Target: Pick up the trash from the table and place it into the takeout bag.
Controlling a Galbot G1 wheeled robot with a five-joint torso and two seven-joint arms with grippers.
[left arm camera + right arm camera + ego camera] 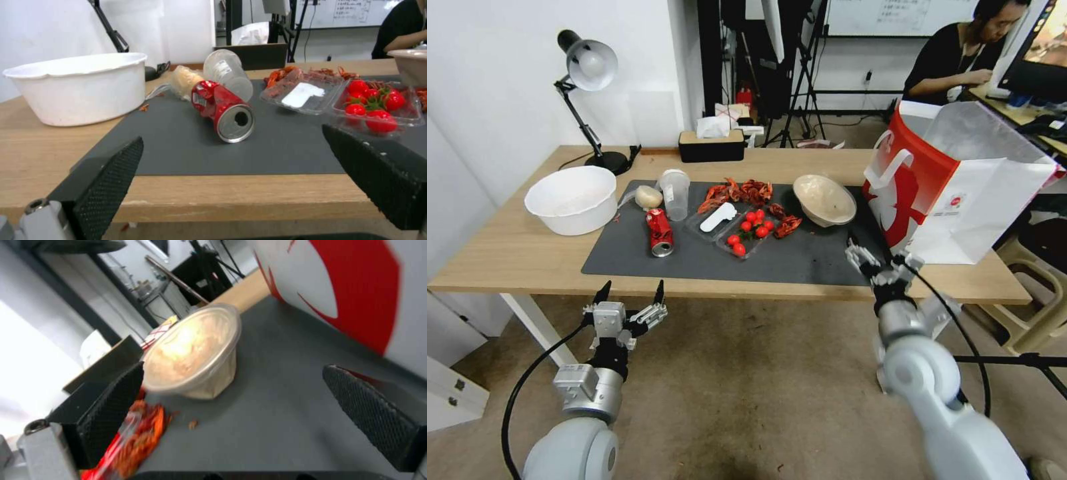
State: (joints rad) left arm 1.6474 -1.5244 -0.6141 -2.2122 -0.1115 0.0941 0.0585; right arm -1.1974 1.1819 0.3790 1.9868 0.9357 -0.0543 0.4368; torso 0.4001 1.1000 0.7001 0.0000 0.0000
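Fingers on both arms stand wide apart and hold nothing: the left gripper (630,293) hangs just short of the desk's (514,253) near edge, its black cross-hatched pads facing the red soda can (225,111), while the right gripper (880,261) is over the near right corner of the dark grey mat (800,257), aimed at the beige shallow bowl (195,355). By the look of things, the work has barely begun, since every piece of trash in sight is on the mat. The can lies on its side, thin dented metal with its open top toward the robot. Behind it sit the small beige lump (649,197) and the clear plastic cup (675,193), ribbed and see-through. The bowl is smooth and glossy with a rolled rim. Right of it stands the takeout bag (954,193), stiff white paper with a red side, mouth open.
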